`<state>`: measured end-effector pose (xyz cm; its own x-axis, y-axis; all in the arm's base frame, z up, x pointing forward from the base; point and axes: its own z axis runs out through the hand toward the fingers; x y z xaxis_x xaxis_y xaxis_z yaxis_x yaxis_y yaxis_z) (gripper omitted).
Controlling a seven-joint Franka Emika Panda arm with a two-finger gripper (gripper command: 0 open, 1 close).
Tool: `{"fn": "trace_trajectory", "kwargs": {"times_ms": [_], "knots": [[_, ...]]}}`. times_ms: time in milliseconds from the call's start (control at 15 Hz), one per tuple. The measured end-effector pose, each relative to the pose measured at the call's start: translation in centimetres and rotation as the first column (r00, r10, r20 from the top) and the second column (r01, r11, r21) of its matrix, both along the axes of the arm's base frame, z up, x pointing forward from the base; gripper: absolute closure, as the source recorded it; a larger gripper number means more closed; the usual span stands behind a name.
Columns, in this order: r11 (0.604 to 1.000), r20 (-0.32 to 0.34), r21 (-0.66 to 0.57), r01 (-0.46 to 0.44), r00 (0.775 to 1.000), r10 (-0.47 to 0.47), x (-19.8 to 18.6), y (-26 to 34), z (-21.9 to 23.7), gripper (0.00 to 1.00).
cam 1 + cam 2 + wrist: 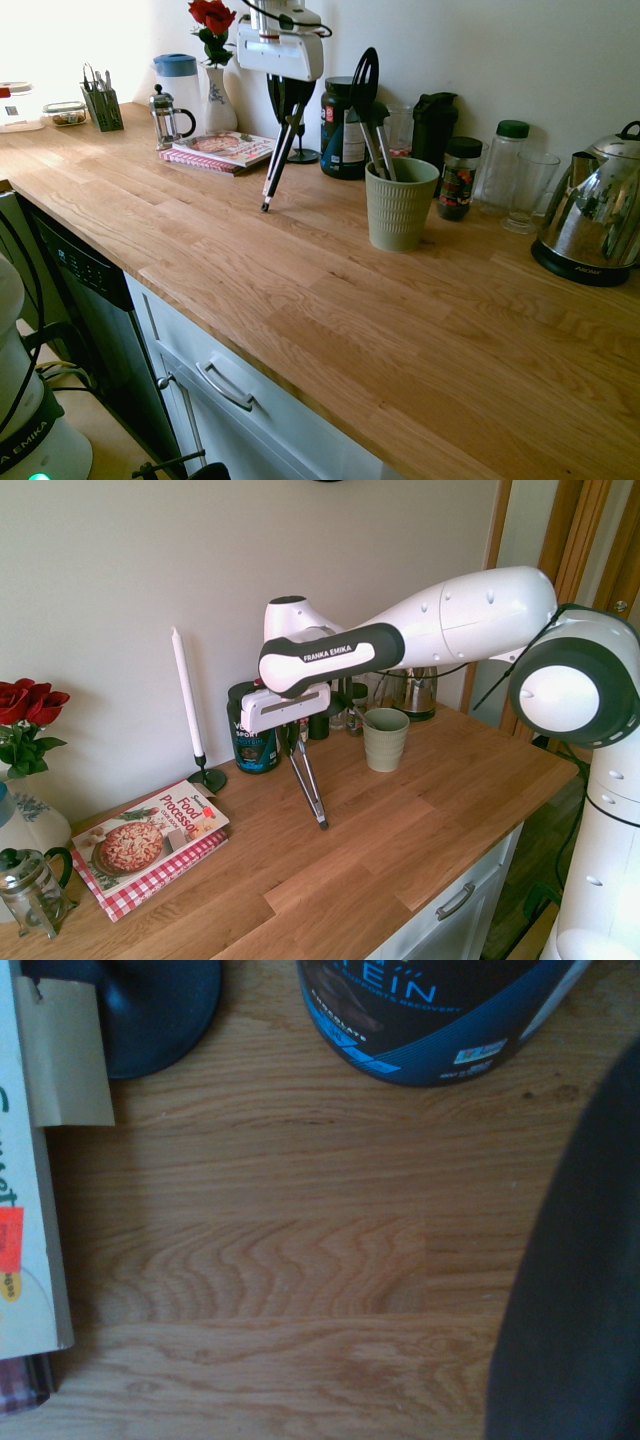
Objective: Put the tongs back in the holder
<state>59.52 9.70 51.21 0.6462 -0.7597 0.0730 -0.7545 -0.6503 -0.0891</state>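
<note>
The tongs (pixel 278 158) hang nearly upright from my gripper (pixel 284 108), which is shut on their black hinge end. Their black tips point down and sit at or just above the wooden countertop (pixel 330 300); contact cannot be judged. In the second exterior view the tongs (pixel 308 785) slant down from the gripper (pixel 296 732). The holder (pixel 400 205), a pale green ribbed cup, stands upright to the right of the tongs and holds a black slotted spatula (pixel 365 85). The holder (pixel 385 739) is a short way from the tongs. A dark blurred shape (pixel 570 1280) fills the wrist view's right side.
Behind the tongs stand a dark protein tub (pixel 342 130) and a candle holder base (pixel 150 1010). A cookbook (pixel 222 150) lies to the left, with a vase (pixel 216 90) and French press (pixel 168 118) beyond. Jars, a glass and a kettle (pixel 592 215) line the wall.
</note>
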Motion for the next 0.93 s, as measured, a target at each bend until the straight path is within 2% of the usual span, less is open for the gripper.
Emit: {"fn": "trace_trajectory", "kwargs": {"times_ms": [600, 933], "knots": [[0.997, 0.114, -0.060, 0.053, 0.992, -0.046, -2.1, -3.0, 15.5, 1.00], [0.987, 0.177, -0.053, 0.152, 0.974, -0.140, -4.4, -9.7, 21.3, 1.00]]}}
